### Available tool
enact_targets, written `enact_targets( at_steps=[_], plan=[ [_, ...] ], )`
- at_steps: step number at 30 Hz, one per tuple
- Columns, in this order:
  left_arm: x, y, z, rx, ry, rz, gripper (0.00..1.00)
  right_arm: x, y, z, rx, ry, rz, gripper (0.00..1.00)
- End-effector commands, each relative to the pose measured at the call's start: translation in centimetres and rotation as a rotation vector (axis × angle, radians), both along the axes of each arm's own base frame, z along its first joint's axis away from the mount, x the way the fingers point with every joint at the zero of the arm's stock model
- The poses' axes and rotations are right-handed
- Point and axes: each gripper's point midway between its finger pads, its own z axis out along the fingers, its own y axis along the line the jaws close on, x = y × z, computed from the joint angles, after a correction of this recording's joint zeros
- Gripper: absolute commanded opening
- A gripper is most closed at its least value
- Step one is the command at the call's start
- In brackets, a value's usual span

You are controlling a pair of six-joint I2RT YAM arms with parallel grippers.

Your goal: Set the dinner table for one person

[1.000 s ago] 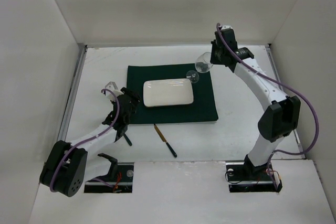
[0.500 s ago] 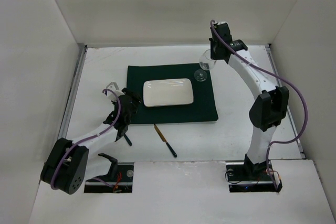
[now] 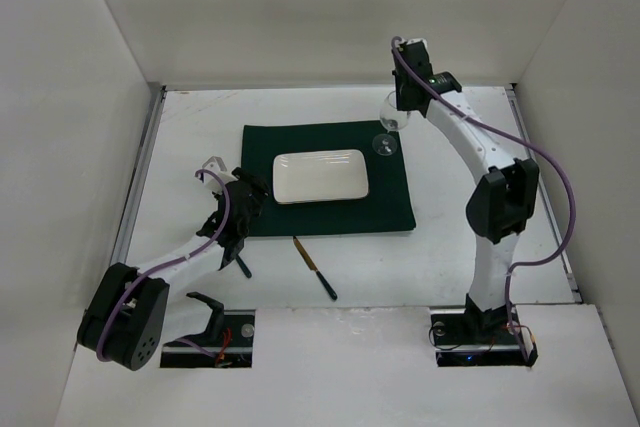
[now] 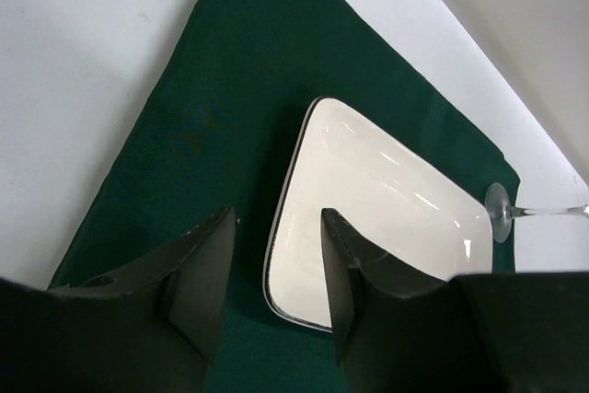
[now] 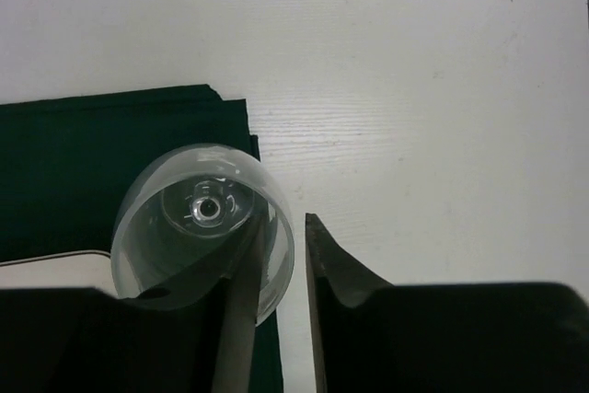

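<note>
The dinner table (image 3: 200, 127) is the white tabletop; a dark green mat (image 3: 390, 202) lies on it with a white rectangular plate (image 3: 320, 176). My right gripper (image 3: 401, 110) is opening on the rim of a clear wine glass (image 3: 391, 121), one finger inside the bowl and one outside, as the right wrist view shows (image 5: 283, 220). The glass (image 5: 198, 218) is near upright over the mat's far right corner; I cannot tell whether its foot (image 4: 500, 212) touches. My left gripper (image 3: 245, 202) is open and empty over the mat's left edge (image 4: 276, 218), the plate (image 4: 386, 190) just ahead.
A dark-handled knife (image 3: 315, 268) lies on the table in front of the mat. A small pale bent bracket left of the mat is part of my left arm. White walls enclose the table on three sides, with metal rails (image 3: 140, 177) along its edges.
My right arm has swung its wrist left and back, bringing the glass from tilted to near upright at the mat's far right corner. The left arm has not moved.
</note>
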Motion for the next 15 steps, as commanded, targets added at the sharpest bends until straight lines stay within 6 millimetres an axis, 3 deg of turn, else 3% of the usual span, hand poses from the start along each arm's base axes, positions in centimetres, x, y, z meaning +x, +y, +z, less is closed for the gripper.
enact_targets(
  at_steps=[1, 15],
  plan=[
    [1.0, -0.6, 2.0, -0.029, -0.058, -0.002, 0.4, 0.2, 1.3, 3.7, 0.011, -0.1, 0.013, 0.34],
    [1.1, -0.7, 1.9, -0.032, -0.055, -0.006, 0.4, -1.3, 0.8, 7.1, 0.03, -0.176, 0.001, 0.4]
  ],
)
